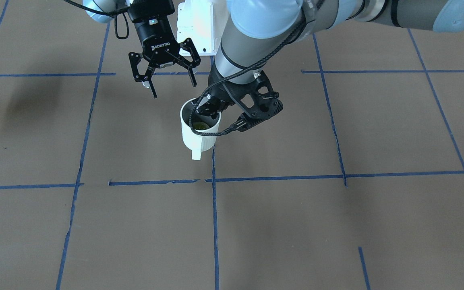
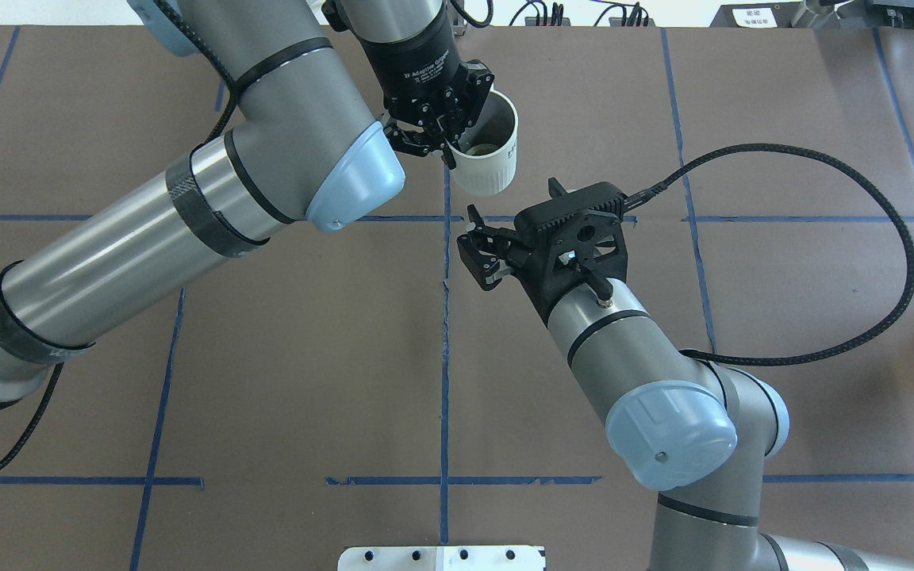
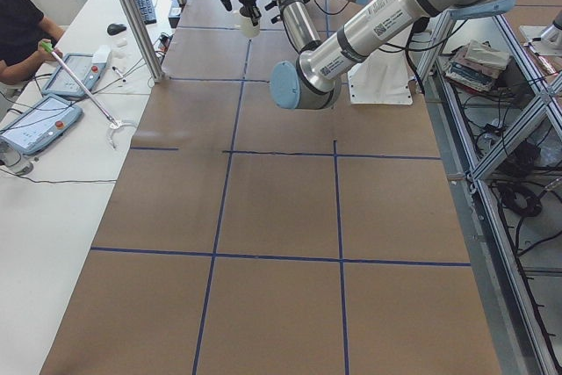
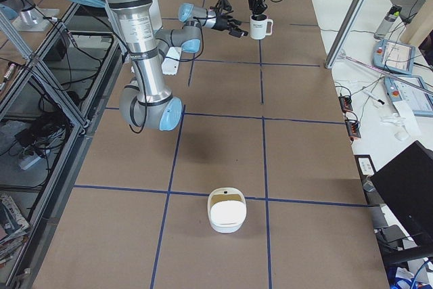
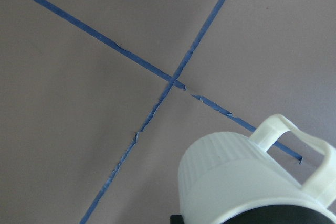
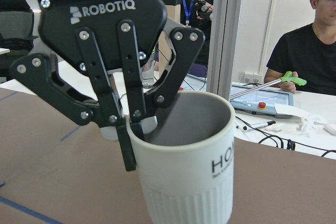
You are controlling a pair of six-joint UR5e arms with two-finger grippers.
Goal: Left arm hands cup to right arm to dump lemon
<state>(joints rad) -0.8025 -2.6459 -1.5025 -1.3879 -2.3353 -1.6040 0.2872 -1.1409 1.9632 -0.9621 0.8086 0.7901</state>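
My left gripper (image 1: 208, 110) is shut on the rim of the white cup (image 1: 197, 135), one finger inside and one outside. It holds the cup upright above the table. The yellow-green lemon (image 1: 200, 126) lies in the cup's bottom. The overhead view shows the same grip (image 2: 451, 143) on the cup (image 2: 493, 170). My right gripper (image 1: 174, 90) is open and empty, close beside the cup on the robot's side, apart from it (image 2: 474, 247). The right wrist view shows the cup (image 6: 189, 182) just ahead, with the left gripper (image 6: 139, 129) on its rim. The handle shows in the left wrist view (image 5: 294, 140).
The brown table is marked with a blue tape grid (image 1: 214, 181). A white base plate (image 2: 441, 557) sits at the robot's edge. A white lidded container (image 4: 226, 211) stands far along the table on my right. An operator (image 6: 304, 51) sits at the side desk.
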